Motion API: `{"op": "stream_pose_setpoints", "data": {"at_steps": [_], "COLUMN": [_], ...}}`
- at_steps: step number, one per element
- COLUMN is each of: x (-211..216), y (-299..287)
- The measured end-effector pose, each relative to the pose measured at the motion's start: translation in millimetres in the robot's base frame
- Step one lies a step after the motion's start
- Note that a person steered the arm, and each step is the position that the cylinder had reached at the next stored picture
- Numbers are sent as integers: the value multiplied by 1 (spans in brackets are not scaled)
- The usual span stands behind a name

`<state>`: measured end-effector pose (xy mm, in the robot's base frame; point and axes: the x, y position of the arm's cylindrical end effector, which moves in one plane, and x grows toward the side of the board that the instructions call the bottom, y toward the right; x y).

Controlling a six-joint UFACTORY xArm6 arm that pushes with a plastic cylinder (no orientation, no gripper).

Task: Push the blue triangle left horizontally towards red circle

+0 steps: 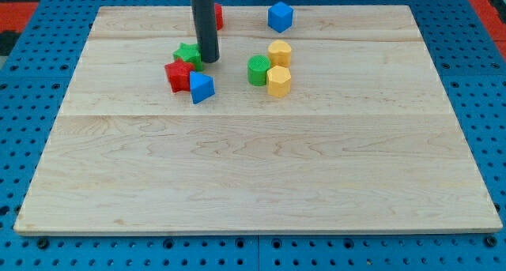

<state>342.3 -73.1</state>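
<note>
A pale wooden counter [261,168] sits on a blue pegboard surface [32,65], seen from one camera.

Toward the view's left, a tight cluster of three blocks lies in the upper part of the counter. A red star-like block [178,75] is the leftmost. Just above and slightly right of it is a green star-like block [188,54]. Touching the red block's right side, a little lower, is the blue triangle [202,88].

The end effector is a straight dark rod with nothing that can open, close or hold; my tip [209,61] rests on the counter just right of the green block, seemingly touching it, and just above the blue triangle without clearly touching it. Behind the rod, near the counter's top edge, part of a red block [218,16] shows; its shape is mostly hidden.

Further right is a second cluster: a green round block [258,69], a yellow block [279,53] above and right of it, and another yellow block [278,80] beside it.

Near the top edge, well apart from the others, stands a blue block [280,17].
</note>
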Motion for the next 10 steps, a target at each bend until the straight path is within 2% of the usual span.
{"op": "stream_pose_setpoints", "data": {"at_steps": [1,3,4,5,7,8,9,10], "x": [58,105,112,85,114,63,55,23], "y": [2,-3,-17,-89,-139,-168,-152,-171]}}
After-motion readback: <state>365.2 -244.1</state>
